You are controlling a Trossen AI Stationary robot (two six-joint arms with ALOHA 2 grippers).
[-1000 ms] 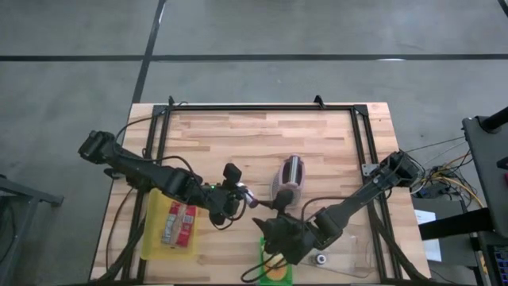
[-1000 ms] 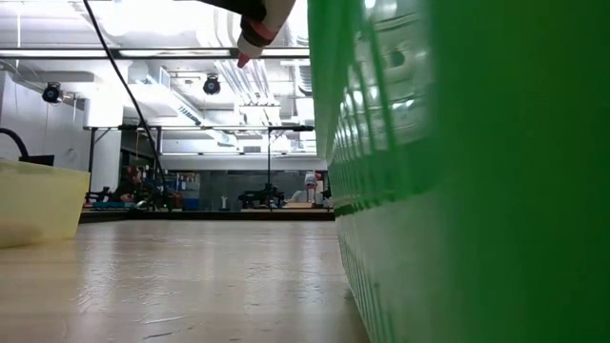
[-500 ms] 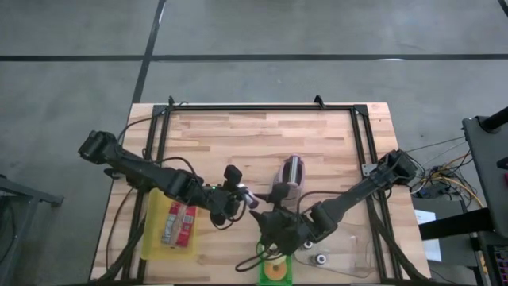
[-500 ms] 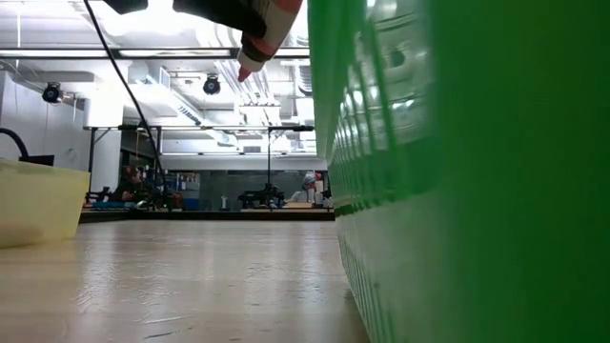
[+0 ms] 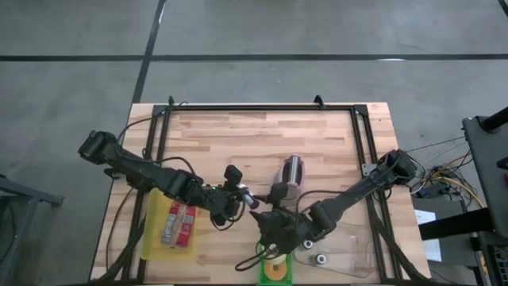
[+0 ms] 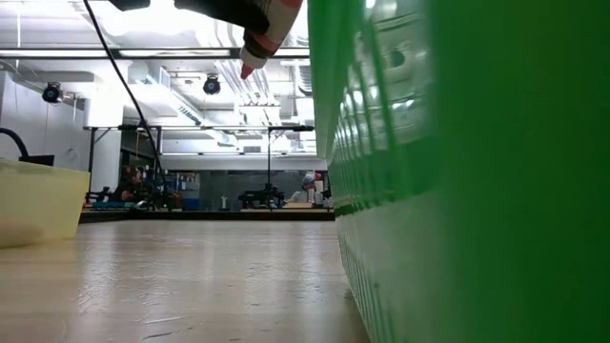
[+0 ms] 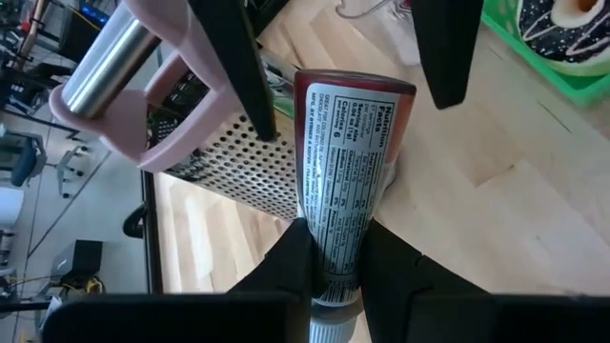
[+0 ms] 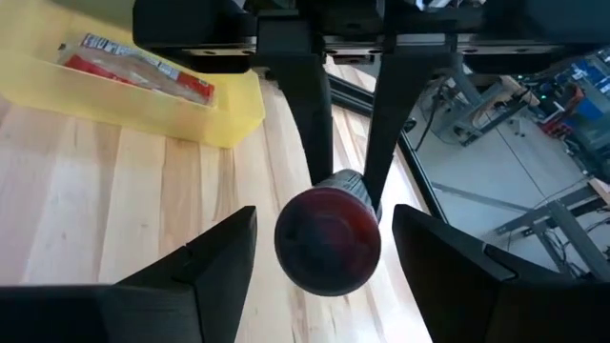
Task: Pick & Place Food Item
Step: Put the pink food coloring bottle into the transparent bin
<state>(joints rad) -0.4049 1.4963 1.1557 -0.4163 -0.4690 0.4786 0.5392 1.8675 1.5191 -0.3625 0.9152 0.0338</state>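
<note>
One tube [image 7: 341,181], one grater [image 5: 290,176], one yellow bin [image 5: 170,225], one green basket [image 5: 275,268], two arms.

Left gripper [image 5: 244,196] is just beside the grater's near end, on its yellow-bin side, held above the table [image 5: 238,135]. Its fingers [image 7: 292,257] pinch the tube near the cap; the tube's body points away from the wrist, toward the right gripper. The tube is red with a white nutrition label, soft-sided, round at the far end in the right wrist view [image 8: 329,238].

Right gripper [image 5: 268,230] sits just past the grater's near end, between it and the green basket, facing the left gripper. Its fingers [image 8: 210,267] are spread wide on either side of the tube's butt end, not touching it.

Grater: perforated steel body, pink plastic frame, steel bar handle, standing upright. Yellow bin holds red wrapped packets [image 5: 178,223]. Table is pale wood planks with a black frame.
</note>
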